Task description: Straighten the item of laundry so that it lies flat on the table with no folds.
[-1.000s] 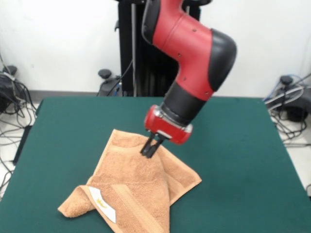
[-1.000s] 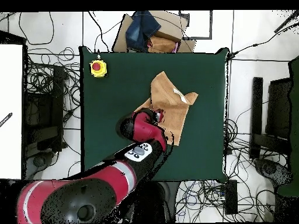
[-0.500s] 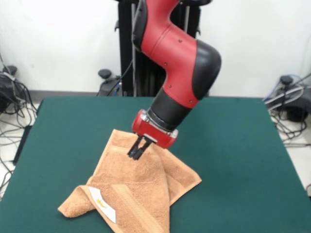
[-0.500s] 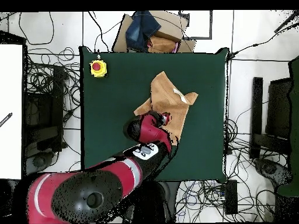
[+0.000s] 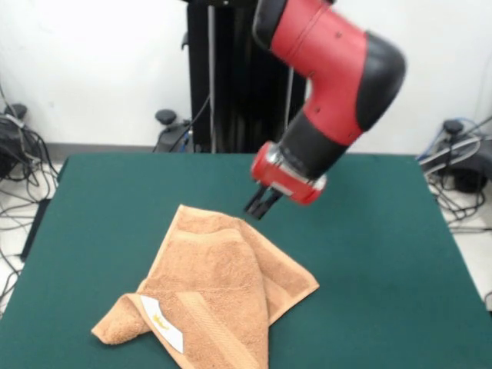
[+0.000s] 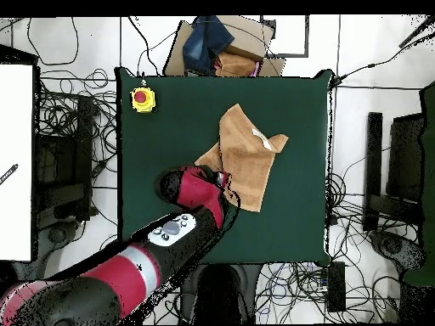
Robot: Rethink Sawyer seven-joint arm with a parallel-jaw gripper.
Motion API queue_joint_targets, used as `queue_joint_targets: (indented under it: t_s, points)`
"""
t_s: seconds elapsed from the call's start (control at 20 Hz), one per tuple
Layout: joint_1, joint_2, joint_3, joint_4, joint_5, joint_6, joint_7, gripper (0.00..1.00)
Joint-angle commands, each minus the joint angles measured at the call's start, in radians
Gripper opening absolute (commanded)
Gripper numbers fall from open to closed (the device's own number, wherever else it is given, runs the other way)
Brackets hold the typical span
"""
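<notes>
The item of laundry (image 5: 223,284) is a tan-orange towel lying crumpled on the green table (image 5: 384,231), near its front edge. One flap is folded over the rest, and a white label (image 5: 163,323) shows on the lower left fold. My gripper (image 5: 260,206) hangs in the air just beyond the towel's far corner, shut and holding nothing. In the overhead view the towel (image 6: 248,148) lies right of the table's (image 6: 170,153) middle with the label (image 6: 259,138) on it, and the gripper (image 6: 223,180) is at its lower left edge.
A yellow box with a red button (image 6: 143,98) sits at the table's top left corner in the overhead view. Cables and equipment lie on the floor around the table. A cardboard box with dark cloth (image 6: 217,42) stands beyond the top edge.
The gripper has lifted off the towel and moved right and back in the front view. The towel lies where it was, still folded.
</notes>
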Motion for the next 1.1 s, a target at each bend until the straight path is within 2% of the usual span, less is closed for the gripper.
queue_joint_targets:
  t_s: [0.05, 0.25, 0.35, 0.45, 0.55, 0.65, 0.8, 0.95, 1.1]
  points:
    - [0.038, -0.095, -0.068, -0.072, -0.001, 0.314, 0.325, 0.0]
    - [0.036, -0.036, -0.05, -0.109, 0.025, 0.264, 0.352, 0.0]
    - [0.013, -0.025, 0.015, -0.099, 0.041, 0.168, 0.327, 0.0]
    - [-0.04, -0.042, 0.132, -0.075, 0.042, 0.056, 0.253, 0.0]
    - [-0.076, -0.031, 0.207, -0.084, 0.028, -0.016, 0.21, 0.0]
    - [-0.145, -0.051, 0.324, -0.081, -0.02, -0.088, 0.121, 0.0]
    - [-0.263, -0.099, 0.512, -0.037, -0.124, -0.212, 0.056, 0.0]
    - [-0.296, -0.076, 0.569, -0.069, -0.205, -0.25, 0.06, 0.0]
    - [-0.314, -0.072, 0.617, -0.074, -0.229, -0.268, 0.117, 0.0]
